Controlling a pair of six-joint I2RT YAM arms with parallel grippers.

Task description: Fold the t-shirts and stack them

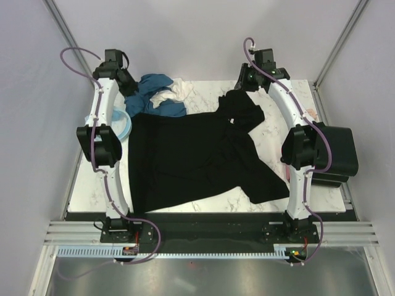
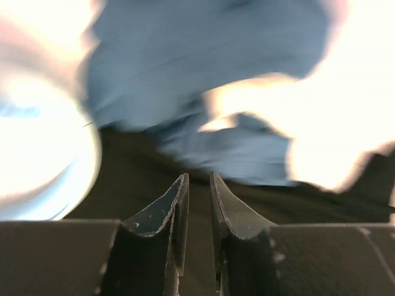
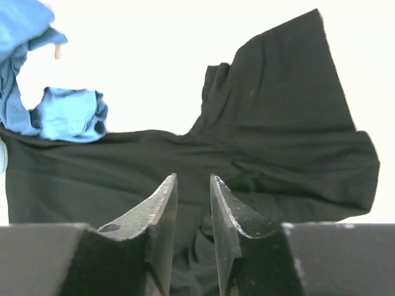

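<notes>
The left gripper and right gripper, both slightly open and empty, should open wider and pinch 2 upper-frame corners of the black t-shirt (upper-right sleeve bunched).

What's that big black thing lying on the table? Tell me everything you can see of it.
It is a plain black t-shirt of soft, matte cloth. It lies spread out but wrinkled over most of the marbled table. Its far right part is bunched up, with a small white label showing there. A crumpled blue shirt overlaps its far left edge. Nothing visibly grips it.
</notes>
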